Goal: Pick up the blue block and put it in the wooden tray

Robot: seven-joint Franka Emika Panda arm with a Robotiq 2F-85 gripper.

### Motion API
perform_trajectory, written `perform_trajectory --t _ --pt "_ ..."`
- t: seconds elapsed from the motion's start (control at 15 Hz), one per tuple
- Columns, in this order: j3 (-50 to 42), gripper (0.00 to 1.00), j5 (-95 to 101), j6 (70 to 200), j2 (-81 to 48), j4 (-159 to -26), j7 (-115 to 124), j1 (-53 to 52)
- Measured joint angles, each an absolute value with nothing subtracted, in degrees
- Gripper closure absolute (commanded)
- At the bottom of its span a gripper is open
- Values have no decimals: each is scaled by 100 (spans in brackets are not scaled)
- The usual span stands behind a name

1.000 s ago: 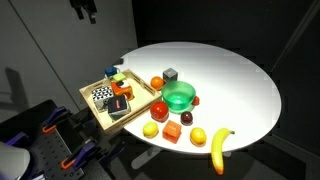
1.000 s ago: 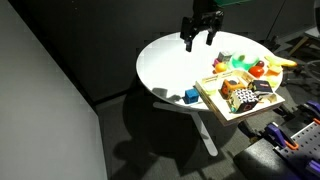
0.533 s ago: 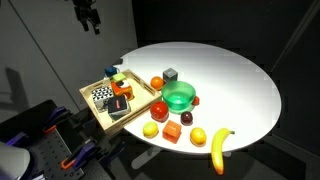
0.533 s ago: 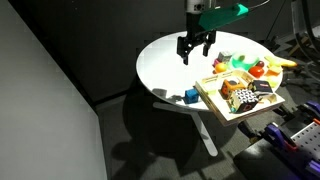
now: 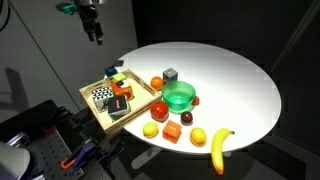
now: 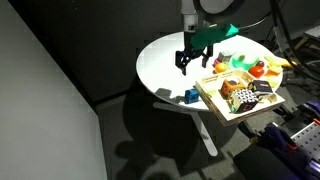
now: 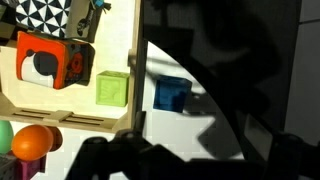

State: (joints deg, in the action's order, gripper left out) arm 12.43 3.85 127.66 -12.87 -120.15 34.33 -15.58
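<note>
Jaws: spread, nothing between them. In an exterior view the gripper point(image 6: 190, 66) points its two fingers down over the white round table point(image 6: 160, 60), in the upper middle of the frame. It hangs clear of the tabletop, touching nothing. In an exterior view the gripper point(image 5: 97, 38) shows at upper left, above and beyond the table's far-left edge. The arm comes down from the top of the frame in both exterior views. The wrist is close to vertical. In the wrist view the gripper is only a dark shape along the bottom edge, so jaw state cannot be read there.

Blue block point(image 6: 190, 96): on the tabletop at the table's near edge, below the gripper in the frame. It sits just beside the left corner of the wooden tray point(image 6: 212, 102), outside it. Wrist view agrees: the blue block point(image 7: 171, 94) sits centre frame, just right of the tray's rim point(image 7: 135, 60) and partly in shadow.

Tray contents, wrist view:
- green block point(image 7: 112, 89) against the inside of the rim
- orange-red block point(image 7: 48, 62) with a white circle, to its left
- black-and-white checkered piece point(image 7: 45, 15), upper left

An orange ball point(image 7: 32, 142) lies outside the tray, lower left.

Exterior view: wooden tray point(image 5: 90, 108) overhangs the table's left edge. A green bowl point(image 5: 180, 103) stands right of it, with a dark grey cube point(image 5: 171, 74) behind the bowl and a banana point(image 5: 220, 148) at the near edge.
</note>
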Motion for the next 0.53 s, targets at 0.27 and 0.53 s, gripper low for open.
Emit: perform_trajectory --t 0.27,0.53 --pt "1172 0 385 12892 -1422 -12016 3460 -1584" --pt "1172 0 385 12892 -1423 -12016 3460 -1596"
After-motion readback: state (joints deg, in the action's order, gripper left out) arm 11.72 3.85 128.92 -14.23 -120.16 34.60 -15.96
